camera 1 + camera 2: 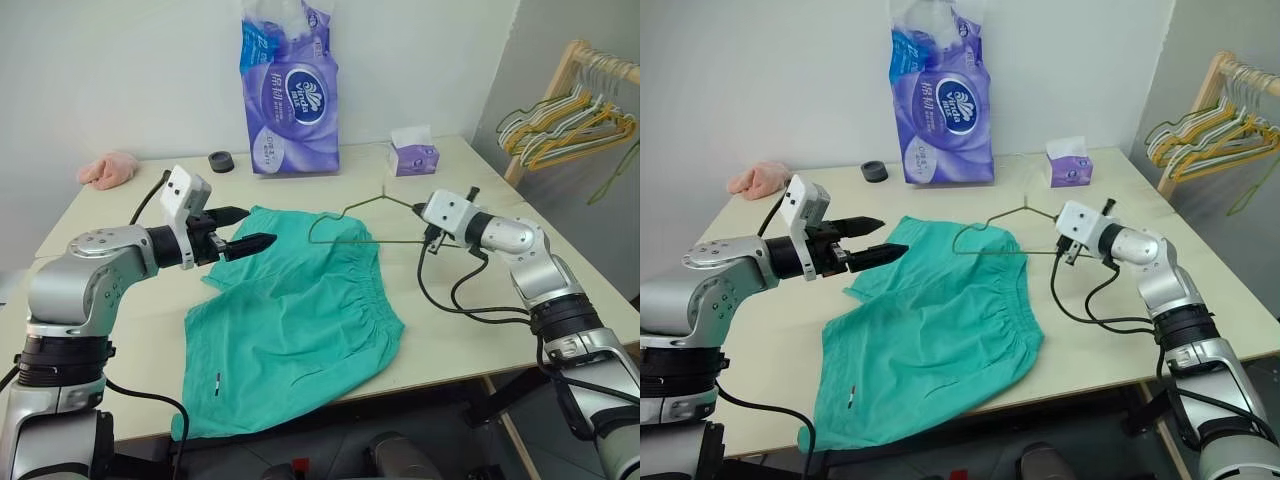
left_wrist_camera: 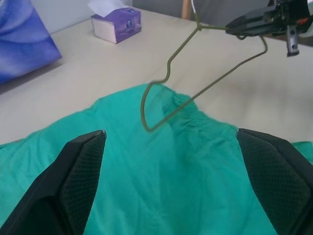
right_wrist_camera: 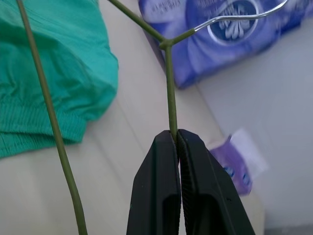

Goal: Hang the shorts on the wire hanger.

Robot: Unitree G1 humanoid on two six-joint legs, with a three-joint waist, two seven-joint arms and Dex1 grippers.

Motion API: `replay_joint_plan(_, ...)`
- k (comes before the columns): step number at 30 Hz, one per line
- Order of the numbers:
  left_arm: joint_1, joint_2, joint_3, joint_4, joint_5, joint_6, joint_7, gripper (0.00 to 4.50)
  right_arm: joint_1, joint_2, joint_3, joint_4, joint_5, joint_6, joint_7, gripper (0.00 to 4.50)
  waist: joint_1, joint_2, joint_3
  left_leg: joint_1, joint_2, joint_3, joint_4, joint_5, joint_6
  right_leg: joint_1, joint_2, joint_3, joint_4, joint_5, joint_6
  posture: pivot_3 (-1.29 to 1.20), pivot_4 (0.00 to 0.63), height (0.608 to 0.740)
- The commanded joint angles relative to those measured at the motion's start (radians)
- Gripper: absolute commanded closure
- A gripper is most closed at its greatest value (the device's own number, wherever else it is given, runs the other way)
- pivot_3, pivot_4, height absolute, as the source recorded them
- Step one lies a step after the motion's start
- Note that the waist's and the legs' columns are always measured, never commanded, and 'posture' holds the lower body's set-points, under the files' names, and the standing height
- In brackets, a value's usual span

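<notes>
The right gripper point(image 3: 177, 142) pinches the wire hanger point(image 1: 352, 222) near its neck, held above the table point(image 1: 470, 330) with its far end over the waistband of the shorts point(image 1: 300, 320) — which lie flat. The left gripper point(image 1: 248, 228), jaws wide, hovers farther from the waistband.

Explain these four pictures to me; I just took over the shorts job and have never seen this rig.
It is a two-armed humanoid robot. Two pictures come from its head, looking down over a table; the other two come from cameras on each wrist, looking along that arm's black fingers. The right tool is shut on the hanger, pinching the thin wire and holding it above the table over the shorts. The left tool is open and holds nothing, hovering above the shorts, which lie flat on the table. Also on the table: a purple tissue pack, a small tissue box, a pink cloth and a small black ring. More hangers hang on a rack at the right.
</notes>
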Motion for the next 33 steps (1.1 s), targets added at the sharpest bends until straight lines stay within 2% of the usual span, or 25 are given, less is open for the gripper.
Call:
replay_joint_plan(1,0.031,0.043,-0.015,-0.032,0.009,-0.005,-0.047,0.0,-0.039,-0.007,0.011,-0.068,-0.018,-0.12,0.011,4.47,-0.001,0.0,0.0,0.0,0.0,0.0,0.0,0.0,0.0,0.0,0.0,0.0,0.0,0.0,0.0,-0.22,0.022,0.74)
replay_joint_plan(11,0.088,0.058,-0.063,-0.064,0.03,-0.015,-0.098,0.0,-0.073,0.012,0.048,-0.151,-0.019,-0.27,0.06,4.47,0.002,0.0,0.0,0.0,0.0,-0.001,0.0,0.0,0.0,0.0,0.0,0.0,0.0,0.0,-0.001,-0.22,0.021,0.74)
replay_joint_plan(24,0.137,0.049,-0.134,-0.078,0.108,-0.082,-0.118,0.0,-0.069,0.063,0.039,-0.24,0.047,-0.21,0.12,4.47,0.005,0.0,0.0,0.0,0.0,-0.001,0.0,0.0,0.0,0.0,0.0,0.0,0.0,0.0,-0.001,-0.22,0.018,0.74)
replay_joint_plan(27,0.143,0.049,-0.147,-0.082,0.119,-0.094,-0.124,0.58,-0.069,0.07,0.036,-0.25,0.06,-0.191,0.125,4.5,0.004,0.0,0.0,0.0,0.0,-0.002,0.0,0.0,0.0,0.0,0.0,0.0,0.0,0.0,-0.001,-0.22,0.018,0.74)
replay_joint_plan(33,0.151,0.035,-0.152,-0.106,0.111,-0.093,-0.127,2.48,-0.066,0.081,0.033,-0.269,0.073,-0.165,0.132,4.5,0.005,0.0,0.0,0.0,0.0,-0.002,0.0,0.0,0.0,0.0,0.0,0.0,0.0,0.0,-0.001,-0.22,0.017,0.74)
